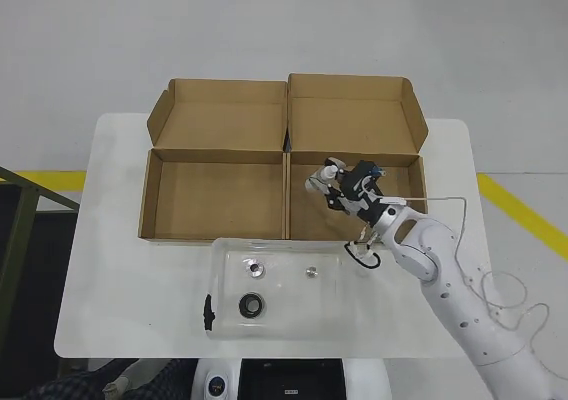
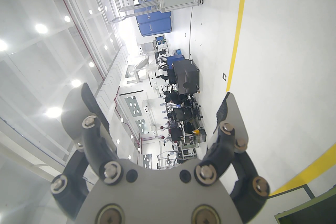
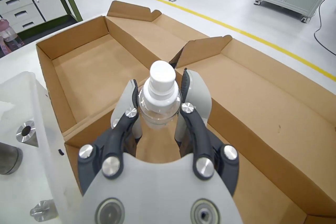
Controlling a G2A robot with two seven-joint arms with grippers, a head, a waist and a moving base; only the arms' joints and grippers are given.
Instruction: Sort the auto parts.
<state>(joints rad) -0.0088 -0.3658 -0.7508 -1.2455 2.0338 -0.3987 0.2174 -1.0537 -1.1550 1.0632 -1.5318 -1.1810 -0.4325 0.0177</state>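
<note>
Right wrist view looks along the right gripper (image 3: 159, 88), whose fingers are closed around the shoulder of a small clear bottle (image 3: 160, 107) with a white spray cap. The bottle's long axis runs across the fingers, roughly upright, with the cap pointing up and the base down toward one of the two open cardboard boxes. In the top view the right gripper (image 1: 339, 188) hangs above the right-hand box (image 1: 404, 195). The bottle (image 1: 316, 180) is held over that box's floor, near the shared wall and clear of the cardboard. The left-hand box (image 1: 214, 200) lies just across that wall. The right arm stretches forward from the table's near right corner, crossing the corner of the clear plastic tray (image 1: 284, 243), where a few metal parts (image 1: 254, 268) lie. Letting go here would probably drop the bottle into the right-hand box, while the other box would mean carrying it over the divide. The left gripper (image 2: 157, 93) points off into the room, its fingers spread wide with nothing between them, so the right arm is plainly the one placed to act.
</note>
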